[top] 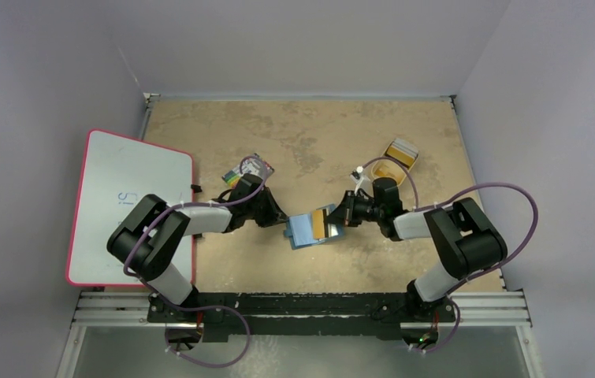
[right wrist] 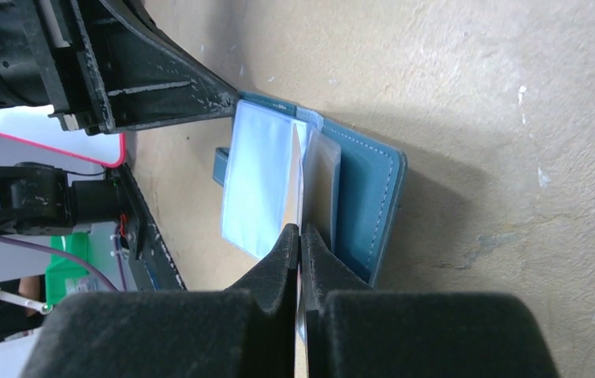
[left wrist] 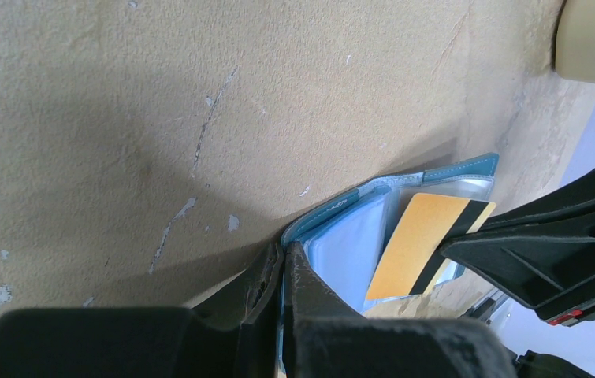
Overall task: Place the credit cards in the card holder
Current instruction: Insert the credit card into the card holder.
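Left gripper (left wrist: 284, 269) clamped on card holder (top: 302, 231) edge, mid-frame in top view. Right gripper (right wrist: 302, 236) pinching orange card (left wrist: 416, 244). Card long edge faces frame-left into card holder. Insertion depth unclear.

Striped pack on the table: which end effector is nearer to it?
Left. The left end effector grips the card holder just right of the striped pack; the right end effector holds an orange card on the holder's far side, farther right.
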Action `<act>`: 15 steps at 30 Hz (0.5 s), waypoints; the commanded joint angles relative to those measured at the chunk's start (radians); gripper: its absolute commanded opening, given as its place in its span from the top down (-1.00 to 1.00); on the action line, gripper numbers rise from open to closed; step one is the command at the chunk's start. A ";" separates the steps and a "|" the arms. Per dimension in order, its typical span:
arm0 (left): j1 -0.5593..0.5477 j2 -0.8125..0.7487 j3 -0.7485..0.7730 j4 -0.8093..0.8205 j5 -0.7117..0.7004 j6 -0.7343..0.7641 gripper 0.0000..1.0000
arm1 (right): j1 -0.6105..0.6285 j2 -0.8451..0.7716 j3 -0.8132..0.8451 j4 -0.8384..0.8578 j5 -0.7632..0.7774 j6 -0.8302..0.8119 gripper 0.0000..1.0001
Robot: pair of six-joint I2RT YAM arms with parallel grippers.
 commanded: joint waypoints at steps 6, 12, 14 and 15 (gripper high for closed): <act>-0.001 0.025 -0.012 -0.078 -0.071 0.018 1.00 | 0.005 -0.034 0.049 0.026 0.068 -0.076 1.00; -0.002 0.019 -0.009 -0.072 -0.068 0.010 1.00 | 0.007 -0.038 0.018 0.090 0.061 -0.094 1.00; -0.002 0.013 -0.011 -0.074 -0.071 0.009 1.00 | 0.013 -0.039 0.008 0.109 0.054 -0.091 1.00; -0.002 0.011 -0.014 -0.074 -0.074 0.009 1.00 | 0.018 -0.038 0.004 0.113 0.051 -0.087 1.00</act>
